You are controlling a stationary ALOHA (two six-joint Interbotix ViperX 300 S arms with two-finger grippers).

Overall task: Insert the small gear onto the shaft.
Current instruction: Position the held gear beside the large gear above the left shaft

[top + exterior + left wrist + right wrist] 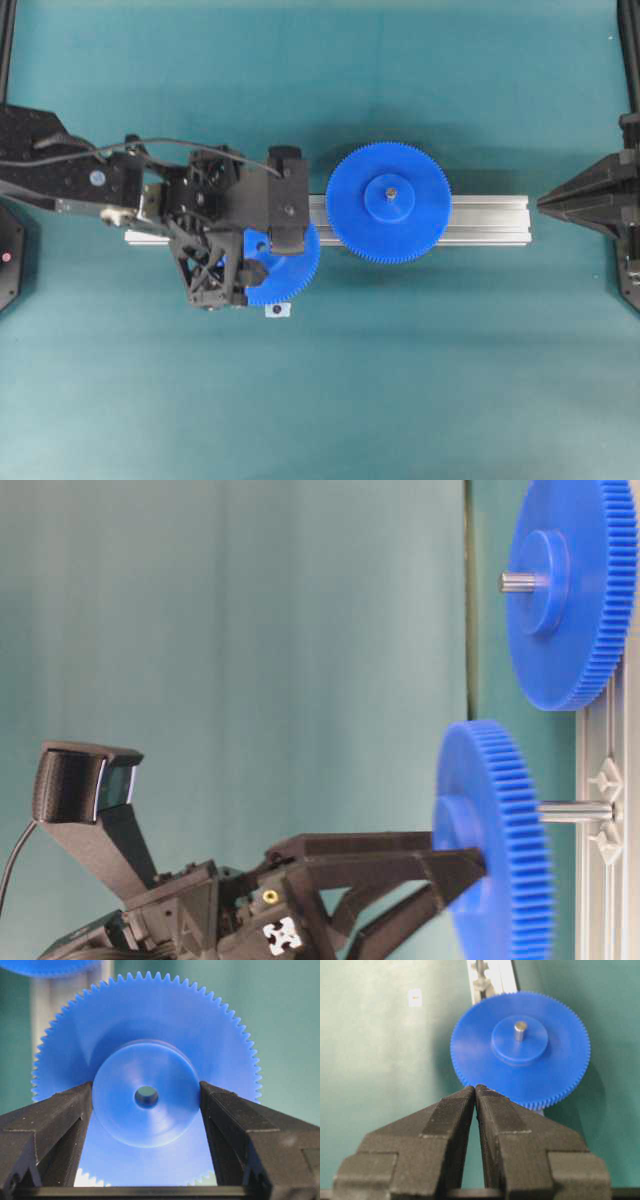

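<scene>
My left gripper (272,248) is shut on the raised hub of the small gear (292,272), a blue fine-toothed gear. In the left wrist view the fingers (65,1110) press both sides of the hub (146,1125), around its centre hole. In the table-level view the small gear (495,840) is not yet lined up with the shaft (578,810), a thin grey pin standing out from the rail. The pin has not yet entered the hole. The shaft's bracket base (482,982) shows in the right wrist view. My right gripper (476,1087) is shut and empty.
The larger blue gear (390,203) sits on its own pin (520,1027) on the aluminium rail (490,215), just right of the small gear. A small white tag (278,310) lies on the teal mat. My right gripper (545,203) rests near the rail's right end.
</scene>
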